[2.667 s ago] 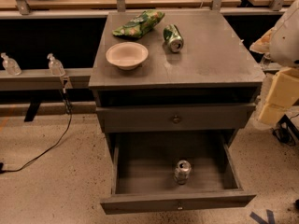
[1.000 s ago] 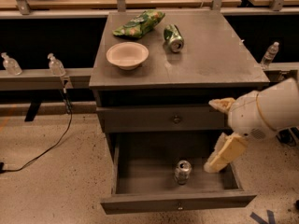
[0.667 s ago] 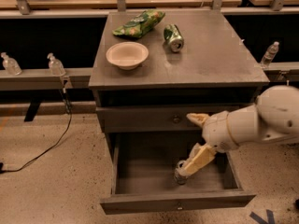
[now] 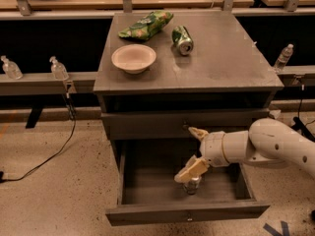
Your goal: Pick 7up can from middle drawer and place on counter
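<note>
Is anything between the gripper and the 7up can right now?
Nothing visible. The open gripper hangs inside the middle drawer, right over the 7up can, which stands alone on the drawer floor.

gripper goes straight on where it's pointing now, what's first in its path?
Likely the middle drawer floor or left wall: the gripper, fingers open, points left across it. The 7up can sits just under the lower finger; depth unclear.

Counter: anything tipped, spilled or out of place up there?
Only the green can: it lies on its side on the counter, beside the chip bag; no spill shows. The bowl sits upright. The gripper is down in the drawer, jaws open, at the 7up can.
</note>
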Available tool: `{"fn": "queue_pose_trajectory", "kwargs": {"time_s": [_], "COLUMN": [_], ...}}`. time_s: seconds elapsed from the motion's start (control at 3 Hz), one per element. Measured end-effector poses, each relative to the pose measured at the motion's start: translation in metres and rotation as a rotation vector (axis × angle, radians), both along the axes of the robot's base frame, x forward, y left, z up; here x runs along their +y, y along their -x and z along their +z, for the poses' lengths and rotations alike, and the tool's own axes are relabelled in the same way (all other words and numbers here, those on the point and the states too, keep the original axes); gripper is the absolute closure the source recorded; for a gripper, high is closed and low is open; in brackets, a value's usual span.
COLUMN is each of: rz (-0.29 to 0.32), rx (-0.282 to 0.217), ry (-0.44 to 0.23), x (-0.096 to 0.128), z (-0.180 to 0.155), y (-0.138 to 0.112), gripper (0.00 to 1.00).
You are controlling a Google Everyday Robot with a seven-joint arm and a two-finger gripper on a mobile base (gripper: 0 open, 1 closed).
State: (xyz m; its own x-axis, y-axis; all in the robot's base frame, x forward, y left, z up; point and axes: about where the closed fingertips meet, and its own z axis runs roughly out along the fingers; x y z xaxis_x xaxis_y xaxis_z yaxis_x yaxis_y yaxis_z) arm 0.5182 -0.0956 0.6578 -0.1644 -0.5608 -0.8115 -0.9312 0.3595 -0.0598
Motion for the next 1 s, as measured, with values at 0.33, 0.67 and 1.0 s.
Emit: {"fn": "queue_pose_trajectory", "kwargs": {"time_s": [0.33,0.67,1.0], "rz": [0.000,0.043,0.053], "rx": [0.000,0.008,-0.016], "ry": [0.000,-0.026,-0.102], "x": [0.000,0.001,0.005], "z": [0.000,-0.015,-0.057], "y": [0.000,-0.009,-0.011], "gripper": [0.00,0.00,0.00]}}
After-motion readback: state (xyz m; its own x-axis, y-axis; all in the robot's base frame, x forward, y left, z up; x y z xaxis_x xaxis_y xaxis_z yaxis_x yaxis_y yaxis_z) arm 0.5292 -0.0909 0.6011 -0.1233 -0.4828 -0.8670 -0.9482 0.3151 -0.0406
